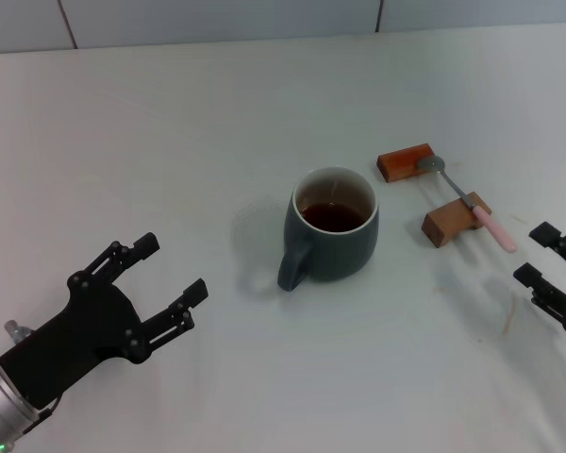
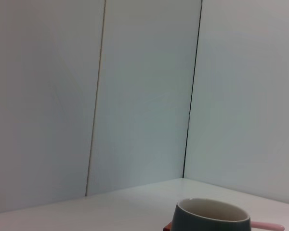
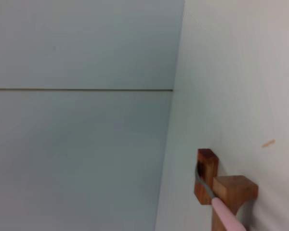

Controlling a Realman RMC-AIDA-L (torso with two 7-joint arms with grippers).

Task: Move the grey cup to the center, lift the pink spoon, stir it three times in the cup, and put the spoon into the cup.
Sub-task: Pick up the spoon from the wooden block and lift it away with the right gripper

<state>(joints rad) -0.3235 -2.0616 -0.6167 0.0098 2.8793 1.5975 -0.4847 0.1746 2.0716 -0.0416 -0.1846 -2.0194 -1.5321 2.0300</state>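
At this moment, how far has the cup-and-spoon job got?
Done: the grey cup sits mid-table. In hand: nothing; the left end effector is open and empty, and the right end effector is open near the pink spoon, which rests across two wooden blocks. Left: lifting, stirring, placing.

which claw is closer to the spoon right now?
Right. The right claw sits just past the spoon's pink handle end, open and not touching. The left claw is open on the left side of the cup.
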